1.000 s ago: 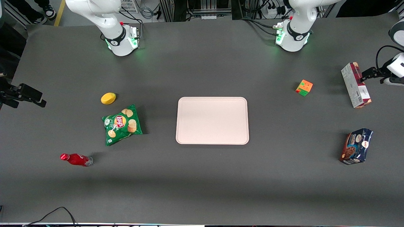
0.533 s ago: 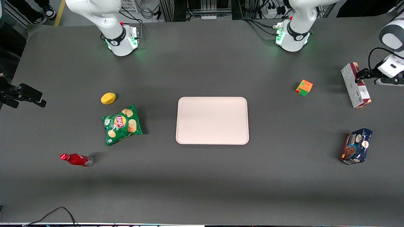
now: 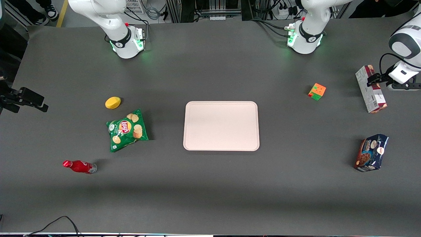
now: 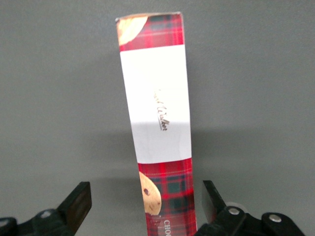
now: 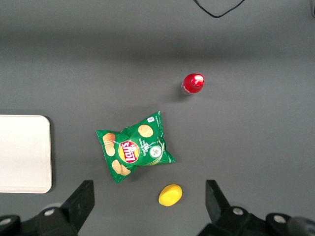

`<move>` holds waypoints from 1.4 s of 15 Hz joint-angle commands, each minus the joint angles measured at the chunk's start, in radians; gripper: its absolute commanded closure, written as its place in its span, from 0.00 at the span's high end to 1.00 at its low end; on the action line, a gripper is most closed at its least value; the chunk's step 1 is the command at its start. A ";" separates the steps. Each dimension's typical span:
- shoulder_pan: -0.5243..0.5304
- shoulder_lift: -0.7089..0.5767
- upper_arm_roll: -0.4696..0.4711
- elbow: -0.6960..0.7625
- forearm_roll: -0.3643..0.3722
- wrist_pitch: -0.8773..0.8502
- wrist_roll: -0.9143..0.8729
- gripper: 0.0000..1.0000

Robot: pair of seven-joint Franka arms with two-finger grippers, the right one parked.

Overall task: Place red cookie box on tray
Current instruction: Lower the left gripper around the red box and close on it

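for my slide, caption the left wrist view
Open gripper straddling the upright red plaid cardboard cookie box on the grey table.

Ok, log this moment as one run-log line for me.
phase: approach | gripper: open, straddling red cookie box, not gripping | box: on table | tray: nothing on it

The long thin red-plaid-and-white cardboard cookie box (image 3: 370,89) stands on a narrow edge near the working arm's end of the worktop, well apart from the flat, pale pinkish-beige rectangular tray (image 3: 221,125) mid-worktop.
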 commanded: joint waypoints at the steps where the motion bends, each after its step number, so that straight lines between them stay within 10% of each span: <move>1: 0.011 0.004 -0.002 -0.001 -0.027 -0.009 0.012 1.00; 5: 0.010 0.005 -0.002 -0.004 -0.029 -0.047 0.011 0.85; 10: 0.005 0.005 -0.004 0.001 -0.029 -0.050 0.009 0.05; 21: -0.041 -0.005 -0.019 0.373 -0.026 -0.442 -0.009 0.00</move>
